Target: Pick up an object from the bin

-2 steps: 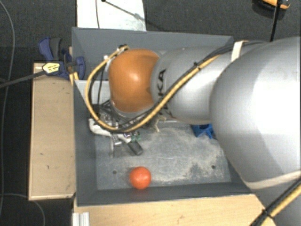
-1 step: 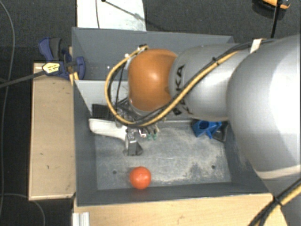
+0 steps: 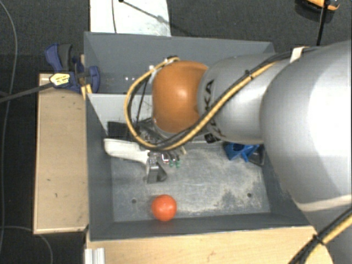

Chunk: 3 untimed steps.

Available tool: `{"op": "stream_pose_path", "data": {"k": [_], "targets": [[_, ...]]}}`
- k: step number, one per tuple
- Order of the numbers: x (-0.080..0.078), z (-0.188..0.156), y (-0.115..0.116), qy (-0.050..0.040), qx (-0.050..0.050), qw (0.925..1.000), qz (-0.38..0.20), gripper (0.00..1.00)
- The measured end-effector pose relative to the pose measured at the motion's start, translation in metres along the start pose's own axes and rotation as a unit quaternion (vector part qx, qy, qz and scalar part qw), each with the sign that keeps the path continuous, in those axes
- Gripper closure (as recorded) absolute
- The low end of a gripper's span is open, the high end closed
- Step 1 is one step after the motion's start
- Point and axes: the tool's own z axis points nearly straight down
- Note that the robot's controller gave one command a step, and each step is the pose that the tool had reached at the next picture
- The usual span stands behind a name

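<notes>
Starting at the left of the grey bin [image 3: 100, 191], a small black thing [image 3: 116, 130] lies near the back-left corner. Just in front of it a long white piece [image 3: 122, 149], flat and tapering, stretches rightward across the floor. Its right end meets the gripper [image 3: 156, 172], which hangs low under the arm's orange wrist cover [image 3: 176, 95]. I cannot tell whether the gripper touches the piece or only stands just beside it, nor whether it is apart or together, and nothing is seen held. The white piece looks like thin, stiff plastic: light, probably smooth, and inclined to slide or pivot if taken at 1 end, so a hold across its narrow width nearer the middle seems safer. Forward of the gripper, near the front wall, sits 1 orange ball [image 3: 164, 208], apart from everything. It is round and likely to roll, so it would want a centred grip across its widest part. Farther right, a blue thing [image 3: 241, 150] lies partly under the arm.
</notes>
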Motion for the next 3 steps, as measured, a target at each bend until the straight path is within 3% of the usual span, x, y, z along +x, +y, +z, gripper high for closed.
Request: {"op": "stream_pose_path", "data": {"k": [1,2,3], "targets": [[-0.004,0.0,0.01,-0.0016,-0.001,1.0,0.003,0.0],[-0.013,0.006,0.01,-0.0032,-0.001,0.9964,-0.085,0.0],[-0.017,0.014,0.006,-0.0022,-0.002,0.9996,-0.027,0.0]]}}
